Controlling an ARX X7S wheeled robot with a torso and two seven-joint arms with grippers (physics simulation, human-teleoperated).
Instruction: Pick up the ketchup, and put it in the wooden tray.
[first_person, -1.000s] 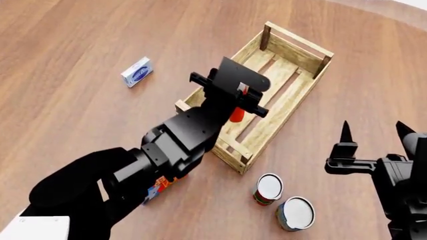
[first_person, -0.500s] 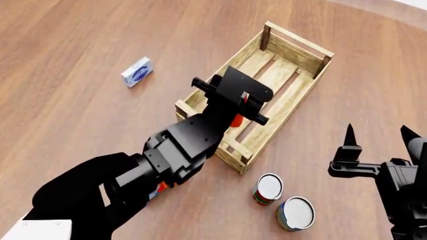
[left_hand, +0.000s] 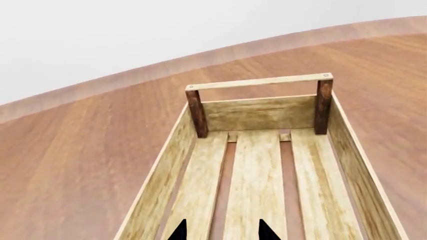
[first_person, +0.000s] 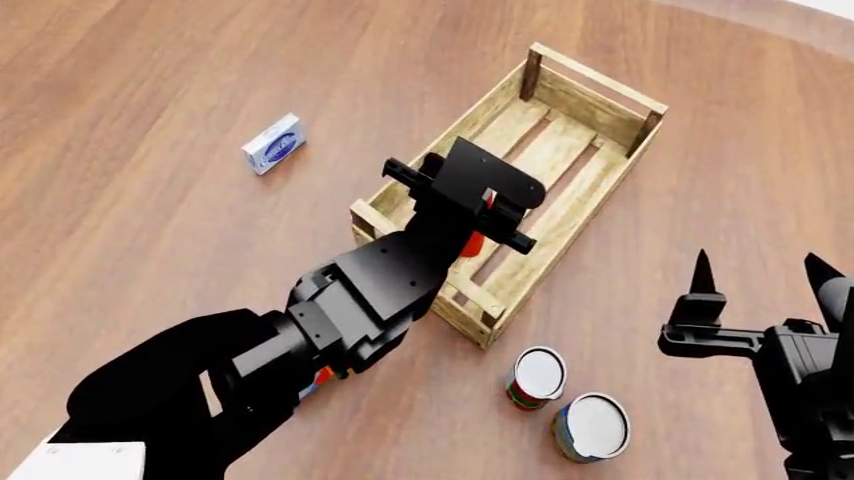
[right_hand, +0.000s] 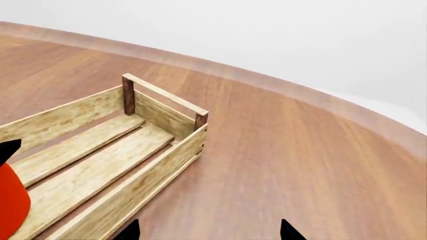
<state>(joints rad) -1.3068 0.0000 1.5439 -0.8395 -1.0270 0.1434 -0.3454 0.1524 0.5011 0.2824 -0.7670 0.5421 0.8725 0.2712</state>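
The wooden tray (first_person: 577, 212) lies on the wood table; it also shows in the left wrist view (left_hand: 257, 165) and the right wrist view (right_hand: 100, 170). My left gripper (first_person: 475, 224) hangs over the tray's near end, shut on the ketchup (first_person: 473, 242). Only a red sliver of the bottle shows under the gripper mount, and a red patch (right_hand: 10, 200) at the edge of the right wrist view. In the left wrist view my left gripper (left_hand: 221, 232) shows only its tips above the slats. My right gripper (first_person: 758, 272) is open and empty to the tray's right, also in its own view (right_hand: 208, 232).
Two cans stand near the tray's near corner, a red-labelled one (first_person: 537, 378) and a blue-green one (first_person: 591, 426). A blue-white box (first_person: 274, 143) lies at the left. A red-orange box (first_person: 320, 376) peeks out under my left forearm.
My left gripper has sunk a little with the ketchup over the tray's near end. My right gripper has shifted slightly down and right.
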